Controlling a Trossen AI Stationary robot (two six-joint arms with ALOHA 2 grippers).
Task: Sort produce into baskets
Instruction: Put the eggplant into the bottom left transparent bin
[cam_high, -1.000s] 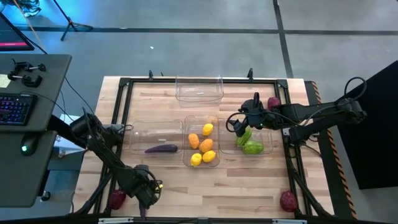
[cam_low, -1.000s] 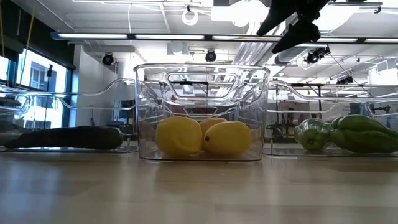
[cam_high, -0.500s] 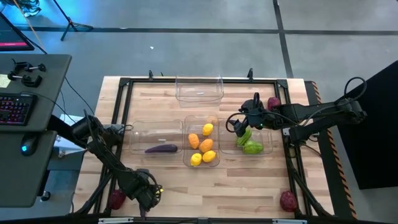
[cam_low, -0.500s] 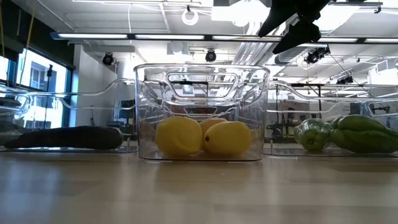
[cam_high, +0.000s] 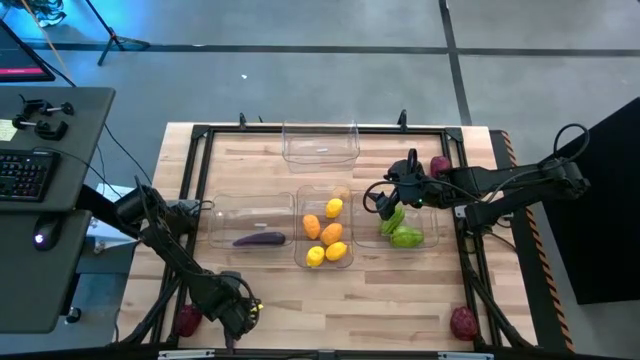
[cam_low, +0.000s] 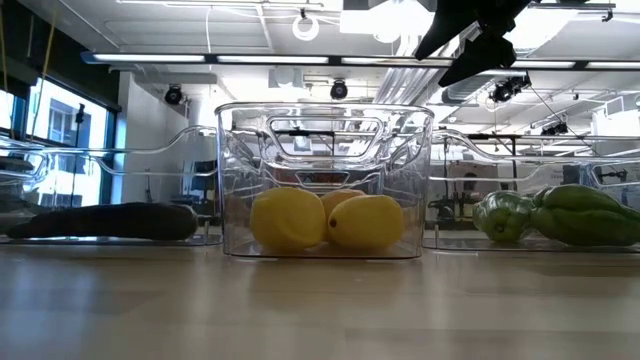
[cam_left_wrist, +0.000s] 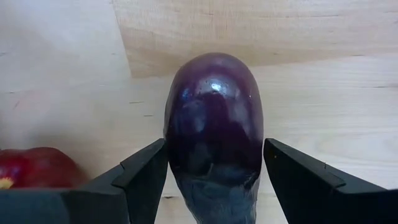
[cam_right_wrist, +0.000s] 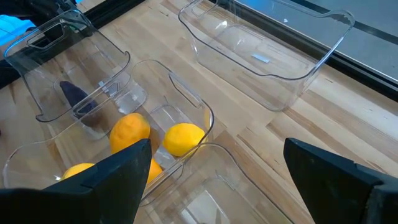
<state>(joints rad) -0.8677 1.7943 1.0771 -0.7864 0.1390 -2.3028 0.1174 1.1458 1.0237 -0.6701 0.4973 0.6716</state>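
Observation:
My left gripper (cam_high: 238, 312) is at the table's near left corner, shut on a dark purple eggplant (cam_left_wrist: 213, 112). A dark red piece (cam_left_wrist: 34, 168) lies beside it on the table. My right gripper (cam_right_wrist: 217, 180) is open and empty above the right bin (cam_high: 428, 215), which holds green ridged pieces (cam_high: 405, 237). The middle bin (cam_high: 347, 195) holds lemons and orange pieces (cam_high: 330, 235). The left bin (cam_high: 225, 210) holds one eggplant (cam_high: 259, 239). The far bin (cam_high: 320, 142) is empty. My left gripper has the eggplant between its two fingers, one on each side of its thick body (cam_left_wrist: 177, 149). The fingers lie across the eggplant, and its rounded end (cam_left_wrist: 211, 62) sticks out past them. Whether it is clear of the table, I cannot tell.
Dark red pieces lie loose on the table at the far right (cam_high: 440, 165), the near right corner (cam_high: 462, 322) and the near left corner (cam_high: 188, 320). A black frame (cam_high: 200, 135) runs around the table's edge. Bare wood lies in front of the bins.
My left gripper has shifted a little toward the table's near left corner. My right gripper has kept still above the right bin.

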